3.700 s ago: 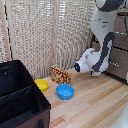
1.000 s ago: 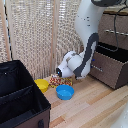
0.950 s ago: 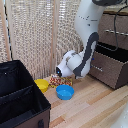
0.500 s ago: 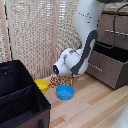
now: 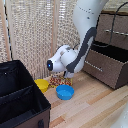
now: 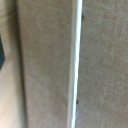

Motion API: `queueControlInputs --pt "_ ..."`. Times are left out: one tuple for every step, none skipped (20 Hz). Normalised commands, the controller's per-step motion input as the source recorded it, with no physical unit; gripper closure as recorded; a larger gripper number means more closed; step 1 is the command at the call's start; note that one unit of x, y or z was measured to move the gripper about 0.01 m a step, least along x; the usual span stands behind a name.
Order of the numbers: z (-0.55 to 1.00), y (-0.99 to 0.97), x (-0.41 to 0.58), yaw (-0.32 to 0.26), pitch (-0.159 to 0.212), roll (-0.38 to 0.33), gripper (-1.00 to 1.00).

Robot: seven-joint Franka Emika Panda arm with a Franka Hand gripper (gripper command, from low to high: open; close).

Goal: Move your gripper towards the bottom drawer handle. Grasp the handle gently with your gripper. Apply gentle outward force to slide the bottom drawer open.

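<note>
The bottom drawer (image 5: 107, 67) of the dark brown dresser stands pulled out, its inside open at the top. Its thin silver handle (image 5: 95, 67) runs along the drawer front. The white-and-grey arm (image 5: 75, 57) bends down just to the exterior view's left of the drawer front. The gripper's fingers are hidden behind the arm's last links. The wrist view is a blurred close-up of the drawer front (image 6: 45, 65) with the silver handle (image 6: 76, 60) running across it. A dark fingertip shows at the left edge there.
A big black fabric box (image 5: 20, 95) fills the exterior view's lower left. A blue bowl (image 5: 64, 92), a yellow bowl (image 5: 42, 85) and a patterned item (image 5: 57, 81) lie on the wooden floor by the arm. A pale blind (image 5: 35, 35) hangs behind. An upper drawer's handle (image 5: 117, 33) shows above.
The bottom drawer was shut 3.7 s ago and now stands pulled out. Over the last second the arm moved slightly further to the exterior view's left.
</note>
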Motion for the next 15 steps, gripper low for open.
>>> queueControlInputs --pt "0.07 0.49 0.103 -0.073 0.000 0.356 -1.00" --pt "0.07 0.49 0.100 -0.076 0.000 0.355 -1.00" --pt "0.07 0.49 0.100 -0.075 0.000 0.355 -1.00" --pt "0.08 0.49 0.103 -0.073 0.000 0.355 -1.00" --pt "0.08 0.48 0.100 -0.076 0.000 0.351 -1.00" --pt "0.10 0.47 0.086 -0.080 0.000 0.349 -1.00" --pt "0.15 0.43 0.054 -0.093 0.000 0.330 -1.00" --pt "0.35 0.31 0.037 -0.120 0.000 0.266 -1.00" --pt "0.47 0.26 0.000 -0.167 0.000 0.226 -1.00" --pt "0.56 0.20 -0.014 -0.205 -0.015 0.196 -1.00" --pt "0.58 0.17 -0.086 -0.227 -0.031 0.191 -1.00" --pt "0.58 0.13 -0.169 -0.253 -0.054 0.192 -1.00" --pt "0.58 0.13 -0.169 -0.262 -0.064 0.183 -1.00" --pt "0.57 0.14 -0.160 -0.265 -0.068 0.182 -1.00" --pt "0.58 0.14 -0.151 -0.267 -0.069 0.176 -1.00"
